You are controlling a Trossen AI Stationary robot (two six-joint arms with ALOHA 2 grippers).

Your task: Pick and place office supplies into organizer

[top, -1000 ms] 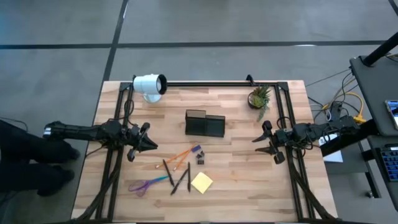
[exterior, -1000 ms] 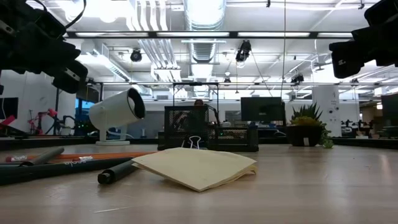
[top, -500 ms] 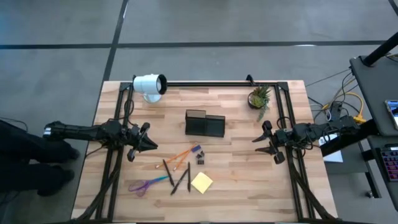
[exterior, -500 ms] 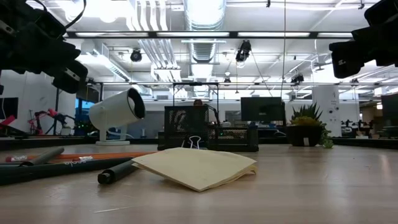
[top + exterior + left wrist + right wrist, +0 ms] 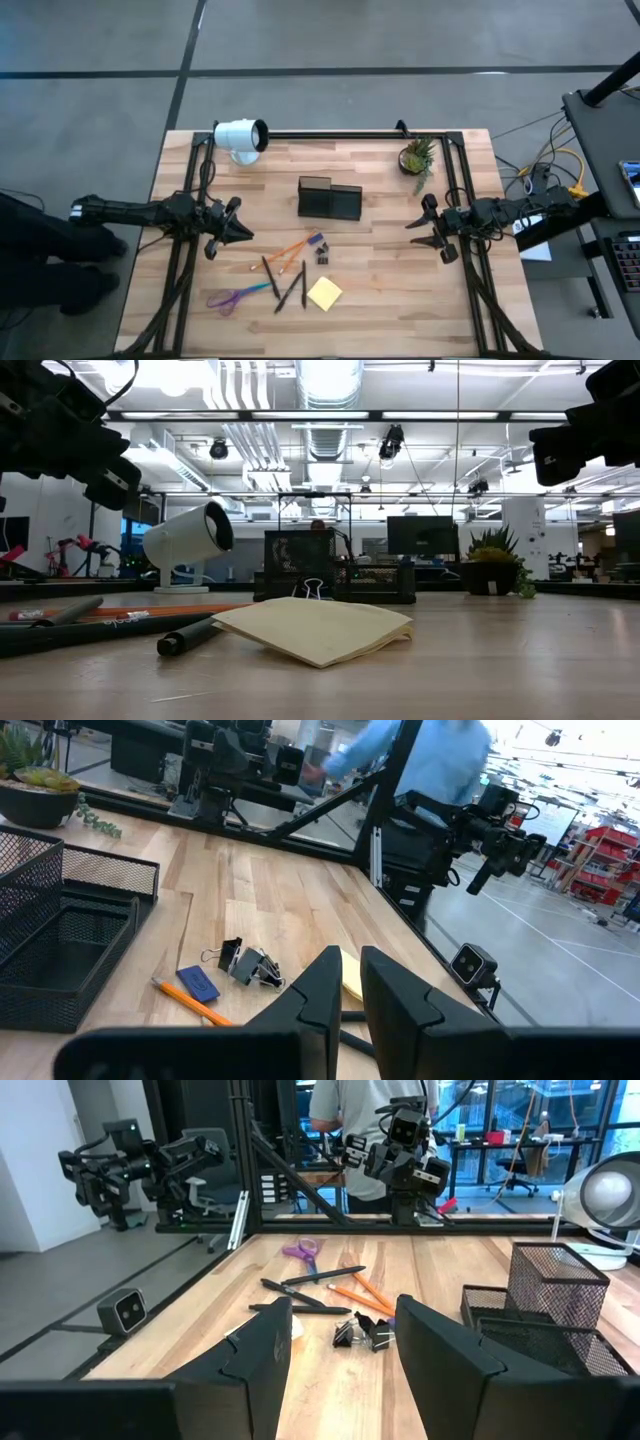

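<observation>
Starting at the near edge of the table (image 5: 400, 300), I see the yellow pad (image 5: 324, 293) lying flat, its top sheets a little lifted in the low view; it is light and floppy, so I would pinch it across one edge rather than from above. Just left of it lie three black pens (image 5: 291, 287) and, further left, the scissors (image 5: 238, 296); the pens are thin, stiff and likely to roll, best taken at mid-shaft, and the scissors at the pivot where they are narrowest. A little farther in sit the orange pencils (image 5: 289, 250), a small blue piece (image 5: 315, 241) that may be an eraser, and the clips (image 5: 322, 256), which are tiny and springy and will need a careful grip on the body.

Left gripper (image 5: 243, 236) hovers left of the pile, fingers all but closed on nothing. Right gripper (image 5: 416, 232) waits well right of it, fingers partly open and empty.

Beyond the pile stands the organizer (image 5: 329, 199), mesh and empty as far as I can tell. Farthest off are the lamp (image 5: 240, 137) and the plant (image 5: 416, 157).
</observation>
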